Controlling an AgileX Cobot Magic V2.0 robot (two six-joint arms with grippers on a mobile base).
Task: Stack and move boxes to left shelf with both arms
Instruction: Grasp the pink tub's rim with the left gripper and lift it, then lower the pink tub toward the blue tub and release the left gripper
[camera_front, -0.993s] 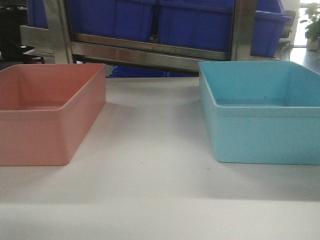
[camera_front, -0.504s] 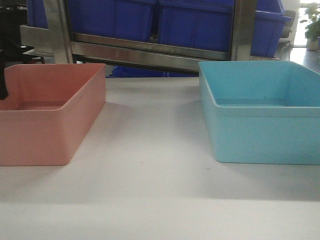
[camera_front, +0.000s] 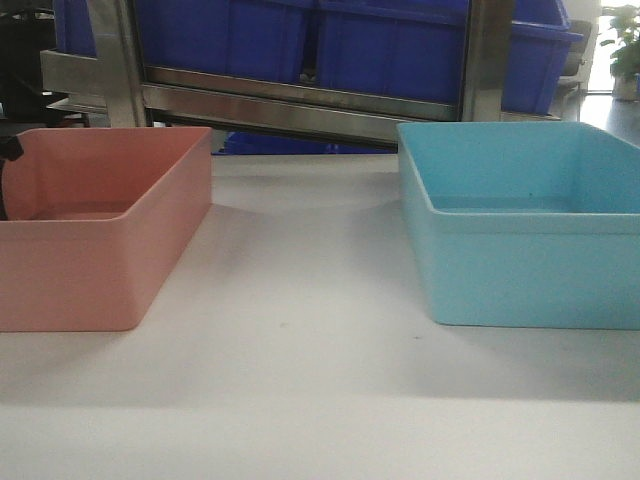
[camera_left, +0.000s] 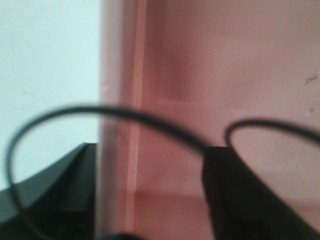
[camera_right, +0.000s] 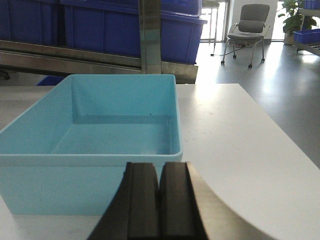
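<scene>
The salmon pink box (camera_front: 95, 225) sits on the table at the left and the light blue box (camera_front: 520, 215) at the right, well apart, both with nothing inside. My left gripper (camera_left: 150, 150) is open and straddles the pink box's side wall (camera_left: 122, 100): one finger (camera_left: 55, 200) is outside, the other (camera_left: 250, 200) inside, with a gap to the wall. Only a black bit of the left arm (camera_front: 8, 148) shows at the front view's edge. My right gripper (camera_right: 160, 172) is shut on nothing, well back from the blue box's (camera_right: 100, 135) near wall.
A steel rack (camera_front: 300, 100) stands behind the boxes with dark blue crates (camera_front: 380, 50) on it; I cannot tell whether it is the left shelf. The white table (camera_front: 300, 300) runs between the boxes. An office chair (camera_right: 247, 27) stands far off on the floor.
The left arm has come in at the pink box's left edge; at first it was not in the front view. Both boxes have stayed put.
</scene>
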